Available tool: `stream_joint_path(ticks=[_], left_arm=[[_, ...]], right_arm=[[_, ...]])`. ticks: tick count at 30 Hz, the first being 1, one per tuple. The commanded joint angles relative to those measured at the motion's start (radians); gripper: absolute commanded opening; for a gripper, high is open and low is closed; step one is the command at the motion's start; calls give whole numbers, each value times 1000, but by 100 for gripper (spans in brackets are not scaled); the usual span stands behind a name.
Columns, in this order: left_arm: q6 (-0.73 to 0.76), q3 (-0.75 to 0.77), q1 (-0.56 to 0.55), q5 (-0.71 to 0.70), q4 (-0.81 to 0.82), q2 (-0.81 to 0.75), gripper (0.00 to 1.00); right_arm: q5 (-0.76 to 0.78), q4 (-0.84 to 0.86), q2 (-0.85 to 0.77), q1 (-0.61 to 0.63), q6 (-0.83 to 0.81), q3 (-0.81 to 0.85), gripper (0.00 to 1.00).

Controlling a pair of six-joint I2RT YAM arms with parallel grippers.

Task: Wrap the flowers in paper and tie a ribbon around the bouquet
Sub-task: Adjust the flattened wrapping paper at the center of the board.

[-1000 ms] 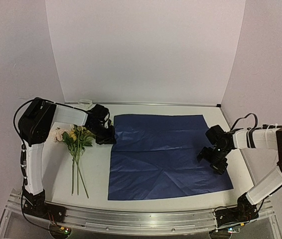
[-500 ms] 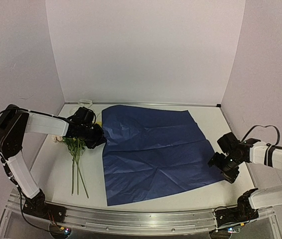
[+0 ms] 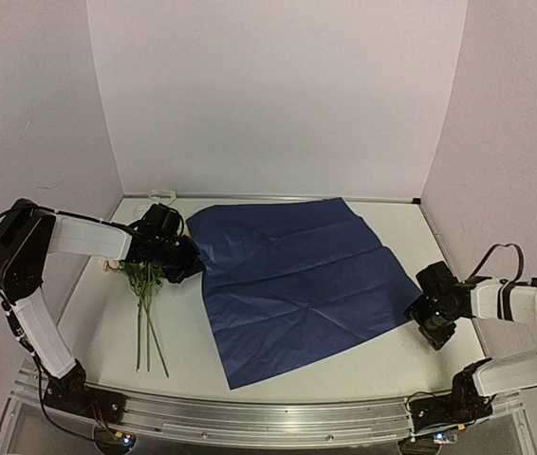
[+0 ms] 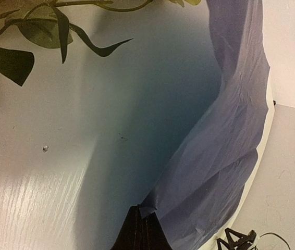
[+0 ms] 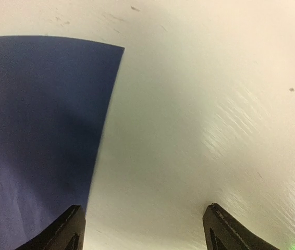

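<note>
Since my left gripper point(image 3: 183, 262) clamps the left corner of the paper point(image 3: 297, 284), I'd drag slowly and pin its right corner with my wide-open right gripper point(image 3: 431, 321).

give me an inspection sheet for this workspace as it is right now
surface: white table, glossy, a few small specks.
job's things: dark blue paper spread out, creased, lying askew; flowers lying left of it, stems toward the near edge; ribbon probably the pale loop at the back left corner, too small to be sure.
clutter: nothing seen.
grippers: left gripper shut on the paper's left edge, beside the blooms; right gripper open, low at the paper's right corner, holding nothing.
cables: black cable loops above the right arm, off the paper.
surroundings: plain white walls on three sides; metal rail along the near edge.
</note>
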Motion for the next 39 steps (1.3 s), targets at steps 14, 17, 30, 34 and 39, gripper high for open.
stream_joint_path(ticks=[14, 17, 30, 34, 39], left_arm=[[-84, 71, -192, -22, -108, 18, 0], [-153, 23, -216, -37, -98, -5, 0], [-434, -149, -402, -135, 4, -41, 0], [-508, -219, -396, -175, 72, -47, 0], [-518, -210, -361, -198, 143, 1, 0]], right_arm=[[-158, 67, 349, -208, -133, 274, 50], [-152, 15, 363, -221, -193, 348, 45], [-238, -132, 472, -222, -392, 582, 36], [-301, -160, 476, -160, -430, 595, 44], [-301, -187, 458, -42, -437, 599, 53]])
